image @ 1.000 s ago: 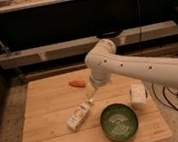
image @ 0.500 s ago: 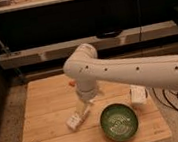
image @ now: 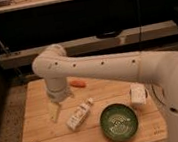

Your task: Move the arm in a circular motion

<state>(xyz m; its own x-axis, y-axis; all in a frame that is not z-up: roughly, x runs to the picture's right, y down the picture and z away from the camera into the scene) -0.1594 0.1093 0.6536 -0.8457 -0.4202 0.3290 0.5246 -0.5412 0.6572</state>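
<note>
Glossy white tubular arm (image: 107,65) with small dark dots reached from the right across the pale wooden surface (image: 42,136), elbow bent downward at the left. Its pale tool (image: 54,111) hung near a white lying bottle (image: 79,115); seemingly empty, though I cannot tell its state.

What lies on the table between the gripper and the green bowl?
In the camera view, a small white bottle lies on its side between the gripper, which hangs well above the table's left part, and the green bowl.
</note>
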